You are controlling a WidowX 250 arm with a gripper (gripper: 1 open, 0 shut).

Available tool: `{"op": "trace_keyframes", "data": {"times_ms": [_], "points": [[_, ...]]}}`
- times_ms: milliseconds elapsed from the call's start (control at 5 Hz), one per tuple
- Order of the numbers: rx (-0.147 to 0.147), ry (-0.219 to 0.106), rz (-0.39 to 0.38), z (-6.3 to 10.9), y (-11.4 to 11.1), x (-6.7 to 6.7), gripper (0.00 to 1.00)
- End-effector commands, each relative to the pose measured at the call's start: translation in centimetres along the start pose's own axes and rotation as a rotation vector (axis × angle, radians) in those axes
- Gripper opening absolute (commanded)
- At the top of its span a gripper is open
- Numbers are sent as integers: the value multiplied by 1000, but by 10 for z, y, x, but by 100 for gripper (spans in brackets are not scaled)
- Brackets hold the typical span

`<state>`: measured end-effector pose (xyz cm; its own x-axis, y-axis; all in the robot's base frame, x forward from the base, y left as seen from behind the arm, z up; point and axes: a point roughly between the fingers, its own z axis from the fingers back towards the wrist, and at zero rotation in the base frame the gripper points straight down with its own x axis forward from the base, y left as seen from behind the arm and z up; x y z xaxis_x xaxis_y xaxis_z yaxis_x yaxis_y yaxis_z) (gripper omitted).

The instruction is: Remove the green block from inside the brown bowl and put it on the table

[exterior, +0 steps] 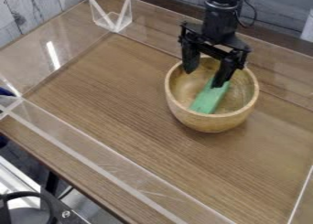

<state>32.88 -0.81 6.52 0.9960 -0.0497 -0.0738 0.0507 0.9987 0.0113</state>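
Observation:
A light tan wooden brown bowl [184, 111] sits on the table [110, 109], right of centre. Inside it the green block [210, 101] lies slanted, its upper end under the right finger. My black gripper [210, 67] points straight down over the bowl's far half. It is open: one fingertip stands by the bowl's far left rim, the other dips inside the bowl at the block's upper end. Nothing is held between the fingers. Whether the right fingertip touches the block is unclear.
Low clear acrylic walls [73, 145] border the tabletop. A clear acrylic piece [110, 15] stands at the far left corner. Bare wood-grain surface stretches left of and in front of the bowl.

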Motion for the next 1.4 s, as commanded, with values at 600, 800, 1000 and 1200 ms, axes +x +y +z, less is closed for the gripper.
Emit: {"op": "trace_keyframes", "data": {"times_ms": [600, 800, 1000, 1200], "points": [[4, -6, 15, 17, -7, 5, 100], [-2, -5, 14, 13, -8, 8, 100], [-2, -2, 16, 8, -9, 9, 100], [-2, 2, 18, 3, -10, 10, 100]]}}
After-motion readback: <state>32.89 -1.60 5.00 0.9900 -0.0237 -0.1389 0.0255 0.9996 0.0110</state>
